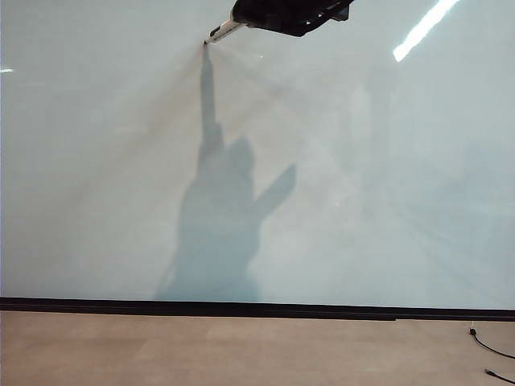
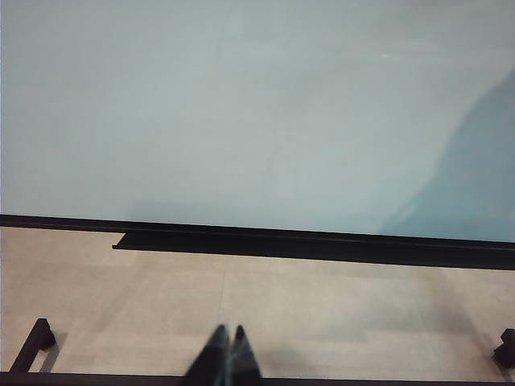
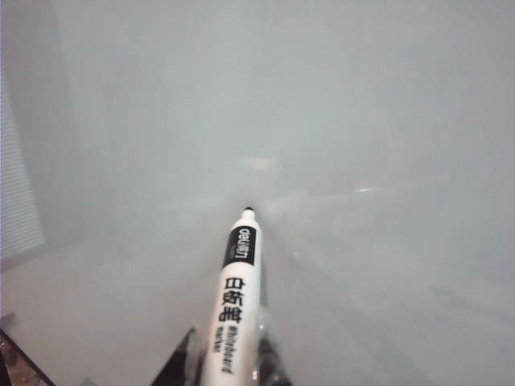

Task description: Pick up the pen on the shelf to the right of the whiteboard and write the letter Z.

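Right gripper [image 3: 233, 362] high against the large glossy pale grey-white whiteboard [image 1: 338, 201], clamped on the slim white pen [image 3: 236, 310] with dark print on its barrel. Dark tip of pen at or just off the board surface; contact not clear. No ink seen on the board. Left gripper [image 2: 225, 354] low over the tan wooden surface [image 2: 322, 305], below the whiteboard's black lower strip [image 2: 322, 241], fingers pressed together, holding nothing.
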Motion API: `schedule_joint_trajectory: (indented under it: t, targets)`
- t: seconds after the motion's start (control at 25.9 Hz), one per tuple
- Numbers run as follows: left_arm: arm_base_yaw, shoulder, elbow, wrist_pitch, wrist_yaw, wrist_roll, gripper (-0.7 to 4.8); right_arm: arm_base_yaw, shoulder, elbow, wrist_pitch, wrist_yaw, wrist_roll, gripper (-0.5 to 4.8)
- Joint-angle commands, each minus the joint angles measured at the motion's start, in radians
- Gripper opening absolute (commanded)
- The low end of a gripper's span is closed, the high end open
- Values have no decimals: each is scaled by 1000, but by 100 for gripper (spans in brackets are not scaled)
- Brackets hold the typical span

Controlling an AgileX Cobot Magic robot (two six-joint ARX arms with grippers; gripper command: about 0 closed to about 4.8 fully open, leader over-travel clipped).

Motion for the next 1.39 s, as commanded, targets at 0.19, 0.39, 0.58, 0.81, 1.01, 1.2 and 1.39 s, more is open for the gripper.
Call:
schedule_joint_trajectory:
  t: [0.19,0.39,0.58,0.81,1.01,1.2,1.39]
  targets:
    - [0,0,2,5,0,5,-4,-1,-5,6,16,39,-3,-7]
    - [0,0,2,5,0,5,-4,-2,-6,6,11,43,-3,-7]
    - [0,0,2,5,0,5,-5,-2,-15,5,-14,68,-8,-7]
    - [0,0,2,5,0,5,-4,-14,-45,2,-42,87,-30,-7]
    - [0,0,2,6,1,5,-5,-35,-82,-27,-50,90,-29,-7]
    - [0,0,2,5,0,5,-5,-58,-135,-87,-42,113,-26,-7]
    - [0,0,2,5,0,5,-4,-89,-188,-138,-42,113,-25,-7]
